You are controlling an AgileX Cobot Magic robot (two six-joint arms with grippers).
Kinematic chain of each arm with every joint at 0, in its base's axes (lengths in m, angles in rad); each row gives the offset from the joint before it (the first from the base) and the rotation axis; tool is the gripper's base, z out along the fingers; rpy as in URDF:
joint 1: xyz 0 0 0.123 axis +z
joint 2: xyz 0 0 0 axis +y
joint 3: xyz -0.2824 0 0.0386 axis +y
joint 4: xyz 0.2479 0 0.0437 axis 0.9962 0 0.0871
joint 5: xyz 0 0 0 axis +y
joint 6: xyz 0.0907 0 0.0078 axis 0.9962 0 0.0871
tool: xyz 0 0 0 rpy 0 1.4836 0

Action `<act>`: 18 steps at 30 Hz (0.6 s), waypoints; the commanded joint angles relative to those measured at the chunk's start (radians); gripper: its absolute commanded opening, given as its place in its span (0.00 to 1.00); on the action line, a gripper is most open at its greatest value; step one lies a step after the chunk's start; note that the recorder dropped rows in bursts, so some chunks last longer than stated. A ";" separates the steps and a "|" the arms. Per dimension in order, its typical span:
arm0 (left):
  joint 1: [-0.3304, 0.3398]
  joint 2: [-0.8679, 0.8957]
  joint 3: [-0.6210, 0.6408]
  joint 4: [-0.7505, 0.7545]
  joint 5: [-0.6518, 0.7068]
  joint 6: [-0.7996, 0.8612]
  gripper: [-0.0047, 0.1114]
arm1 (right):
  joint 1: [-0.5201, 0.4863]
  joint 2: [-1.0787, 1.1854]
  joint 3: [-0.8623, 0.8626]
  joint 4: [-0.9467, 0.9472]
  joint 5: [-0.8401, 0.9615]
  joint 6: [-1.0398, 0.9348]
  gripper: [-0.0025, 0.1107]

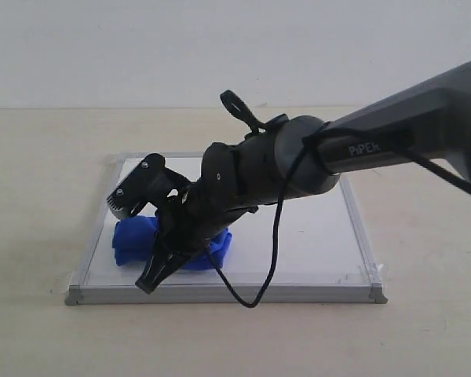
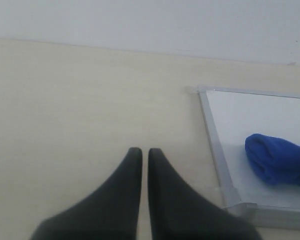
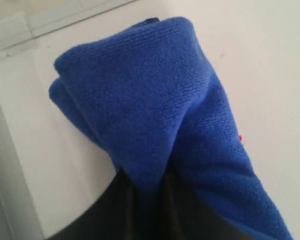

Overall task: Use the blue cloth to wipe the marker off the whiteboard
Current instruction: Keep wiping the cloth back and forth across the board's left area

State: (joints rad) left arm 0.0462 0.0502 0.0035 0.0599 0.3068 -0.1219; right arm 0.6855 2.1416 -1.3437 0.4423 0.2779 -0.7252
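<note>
The right arm (image 1: 392, 141) slants down from the right, and the right gripper (image 3: 142, 200) pinches the blue cloth (image 3: 155, 100). The left gripper (image 2: 141, 152) holds its fingers (image 2: 120, 200) nearly touching.

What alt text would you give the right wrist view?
Close-up of the blue cloth pinched by the right gripper and bunched against the whiteboard. A tiny red speck of marker shows at the cloth's edge, and the board's grey frame runs along one side.

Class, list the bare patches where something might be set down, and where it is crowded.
Free: the right half of the whiteboard, beyond the blue cloth; the table left of the board. Crowded: the board's near-left corner, where the right gripper clamps the cloth.
</note>
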 commanded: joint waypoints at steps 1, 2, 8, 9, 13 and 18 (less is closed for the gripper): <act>0.001 -0.004 -0.003 -0.007 -0.003 0.004 0.08 | -0.098 0.067 -0.020 -0.007 -0.056 0.032 0.02; 0.001 -0.004 -0.003 -0.007 -0.003 0.004 0.08 | -0.131 0.080 -0.035 -0.007 -0.062 0.058 0.02; 0.001 -0.004 -0.003 -0.007 -0.003 0.004 0.08 | -0.240 0.103 -0.122 -0.007 -0.044 0.171 0.02; 0.001 -0.004 -0.003 -0.007 -0.003 0.004 0.08 | -0.240 0.103 -0.135 -0.007 -0.021 0.172 0.02; 0.001 -0.004 -0.003 -0.007 -0.003 0.004 0.08 | -0.174 0.103 -0.165 -0.003 0.088 0.165 0.02; 0.001 -0.004 -0.003 -0.007 -0.003 0.004 0.08 | -0.040 0.103 -0.165 -0.003 0.210 0.114 0.02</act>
State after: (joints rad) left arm 0.0462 0.0502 0.0035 0.0599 0.3068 -0.1219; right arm 0.5612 2.2337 -1.5145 0.4346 0.3476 -0.5885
